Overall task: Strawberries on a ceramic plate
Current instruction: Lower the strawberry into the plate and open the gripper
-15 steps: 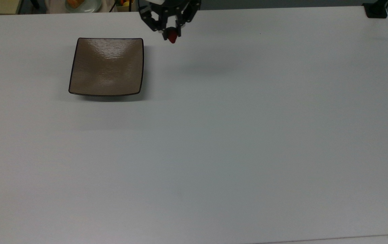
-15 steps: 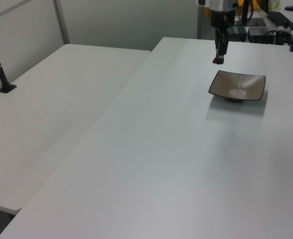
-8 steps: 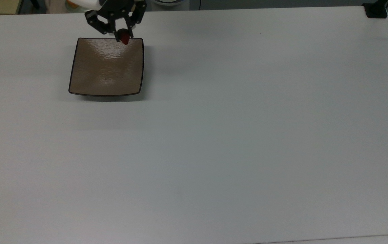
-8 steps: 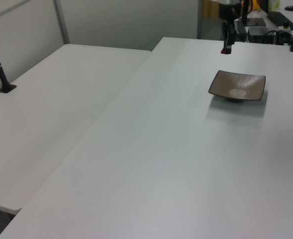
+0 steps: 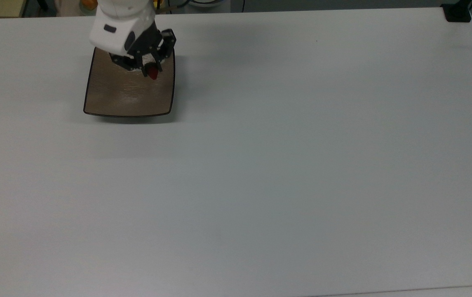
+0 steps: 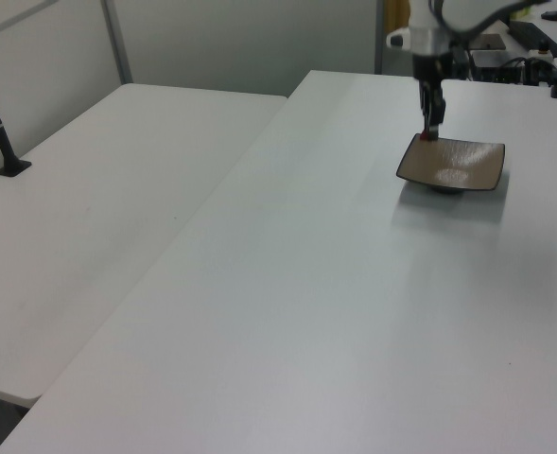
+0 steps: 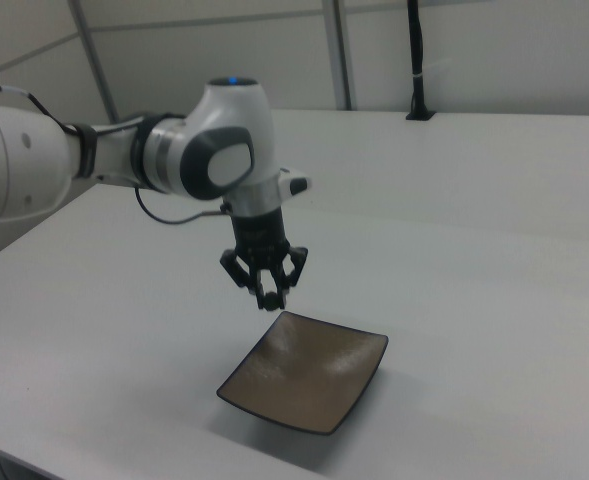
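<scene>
In the top view, going from the left, the square brown plate (image 5: 128, 93) sat on the white table (image 5: 285, 165) toward the top view's upper left. The arm (image 5: 122, 27) reached over its far edge. The gripper (image 5: 151, 71) was pinching the strawberry (image 5: 152, 74), which hung in the air above the plate's far right part, as the top view shows it. It had not been set down. It was probably held there so that it would drop inside the upturned rim and not roll onto the table.

The strawberry's long axis looked close to upright, red tip down toward the plate and the leafy end up between the fingers, though the cap itself could not be made out. In the right view the gripper (image 7: 270, 298) hovered just above the plate (image 7: 304, 375), over its far corner.
</scene>
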